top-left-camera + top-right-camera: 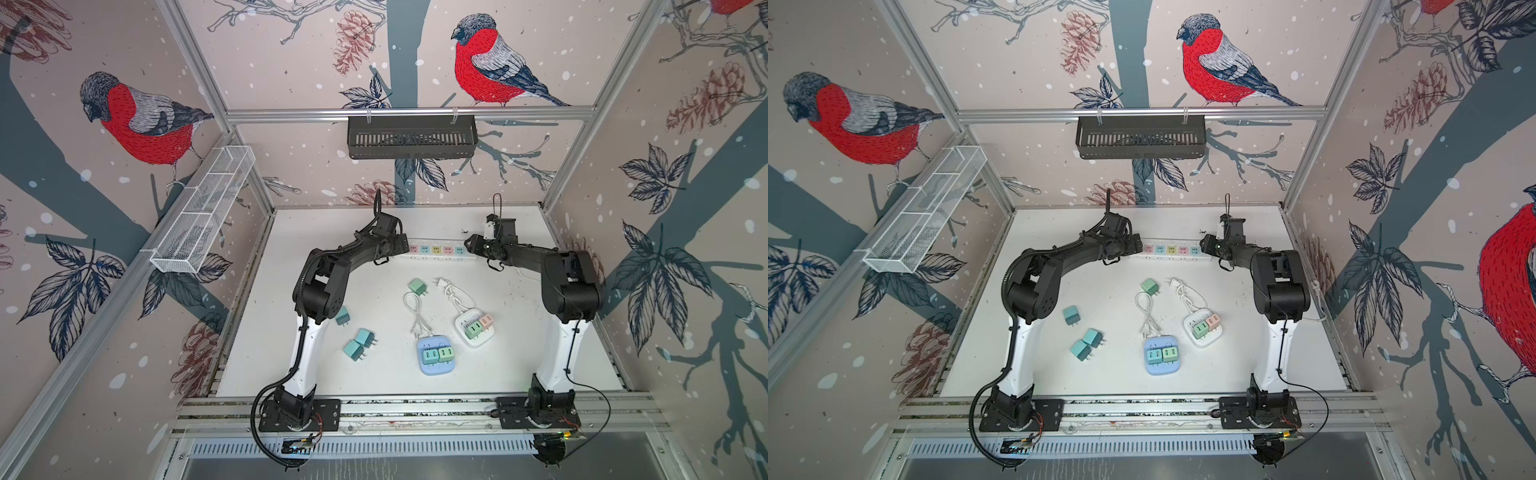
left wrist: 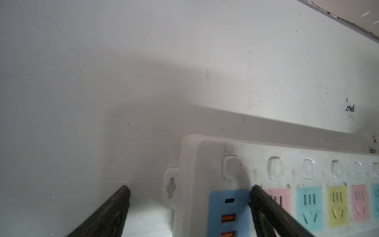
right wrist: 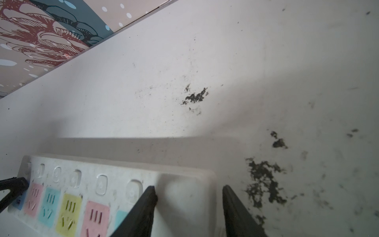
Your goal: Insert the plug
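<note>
A long white power strip with coloured sockets lies at the back of the table. My left gripper is open and straddles its left end: one finger beside the blue USB panel, the other over bare table. My right gripper is open around the strip's right end, with one finger over the top face and one just past the end edge. Neither holds a plug. Loose plugs lie nearer the front: a green one and three teal ones.
A blue socket cube carries a teal and a green plug. A white cube carries a green and a pink plug. Their white cables coil mid-table. Dark scuffs mark the table by the strip's right end. The back wall is close behind.
</note>
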Available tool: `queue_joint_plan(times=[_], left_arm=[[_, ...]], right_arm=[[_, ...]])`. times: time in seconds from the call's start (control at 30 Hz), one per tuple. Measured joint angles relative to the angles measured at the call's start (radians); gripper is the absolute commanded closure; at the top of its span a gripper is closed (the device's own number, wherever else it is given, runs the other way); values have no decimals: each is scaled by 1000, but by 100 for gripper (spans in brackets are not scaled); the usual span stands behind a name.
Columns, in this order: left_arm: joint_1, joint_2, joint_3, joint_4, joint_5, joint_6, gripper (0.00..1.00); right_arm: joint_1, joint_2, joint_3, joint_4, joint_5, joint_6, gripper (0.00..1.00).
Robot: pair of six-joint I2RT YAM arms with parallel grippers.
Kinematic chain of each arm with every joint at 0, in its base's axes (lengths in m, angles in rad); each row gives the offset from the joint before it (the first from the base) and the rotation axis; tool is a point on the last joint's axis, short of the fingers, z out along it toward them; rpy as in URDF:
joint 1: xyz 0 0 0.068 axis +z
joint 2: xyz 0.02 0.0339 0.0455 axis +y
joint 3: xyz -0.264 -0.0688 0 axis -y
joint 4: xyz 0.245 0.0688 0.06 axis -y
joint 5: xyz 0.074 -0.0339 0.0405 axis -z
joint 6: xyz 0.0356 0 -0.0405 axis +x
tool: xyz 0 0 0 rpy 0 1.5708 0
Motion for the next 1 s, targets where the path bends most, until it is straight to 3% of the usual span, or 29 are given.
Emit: queue_joint_plan(times=[0.43, 0.77, 1.0], left_arm=[[1, -14, -64, 123, 118, 43, 12], [-6, -194, -364, 251, 149, 31, 12], [-7, -332, -571, 305, 70, 27, 12]], right_arm=[[13, 5, 10, -5, 16, -23, 49], [56, -54, -72, 14, 34, -43, 49], [154, -83, -133, 72, 95, -26, 49]])
